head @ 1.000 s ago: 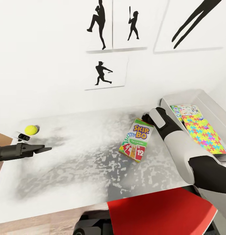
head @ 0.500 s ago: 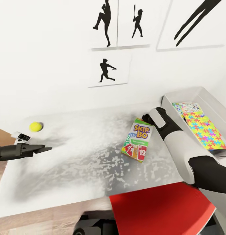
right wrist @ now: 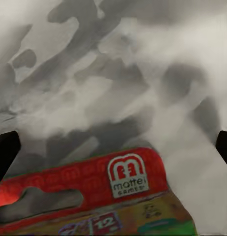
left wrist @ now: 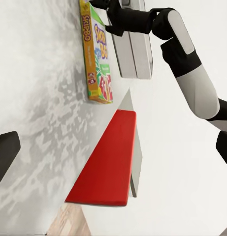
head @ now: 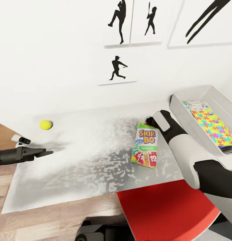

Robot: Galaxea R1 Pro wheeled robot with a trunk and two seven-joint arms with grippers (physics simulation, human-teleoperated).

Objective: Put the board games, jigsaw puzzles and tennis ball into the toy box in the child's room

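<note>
Flat on the mottled pale grey-white table [head: 85, 157] lies the green, yellow and red "SKIP-BO" game box [head: 145, 146], with the right gripper [head: 151, 122] poised just beyond its far end, fingers spread wide and empty. Right of it, the shallow light grey toy box [head: 183, 110] holds a multicoloured jigsaw puzzle board [head: 215, 129]. Far left, the small yellow-green tennis ball [head: 46, 125] sits near the left gripper [head: 45, 153], which is open, holding nothing.

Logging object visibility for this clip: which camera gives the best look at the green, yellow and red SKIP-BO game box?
The head view: the green, yellow and red SKIP-BO game box lies flat, printed face fully readable. The left wrist view catches it obliquely at the edge; the right wrist view shows just its red end.
</note>
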